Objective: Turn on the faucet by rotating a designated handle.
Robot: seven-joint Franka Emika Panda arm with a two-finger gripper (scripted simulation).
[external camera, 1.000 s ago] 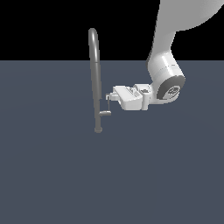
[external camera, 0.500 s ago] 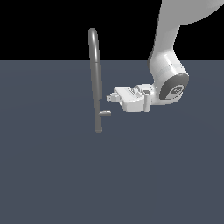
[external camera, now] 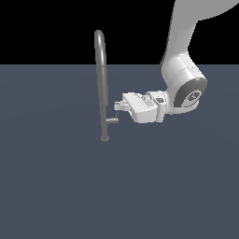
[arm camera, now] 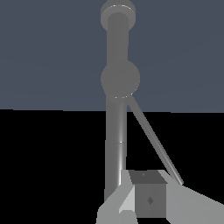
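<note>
- Both views are clean simulator renders: sharp all over, with no blur, grain or bending at the edges.
- Light is even and moderate; the slate-blue floor (external camera: 116, 186) is flat in tone and carries no cast shadows.
- Above the horizon the backdrop is pure black.
- The faucet (external camera: 101, 84) shows 1 soft bright streak along its pipe (clearest in the wrist view).
- The white arm (external camera: 179, 70) shades gently to grey on its underside, without glare.

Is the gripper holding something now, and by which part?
Cannot be told. The gripper is at the handle of the faucet, but no closed hold shows.
</note>
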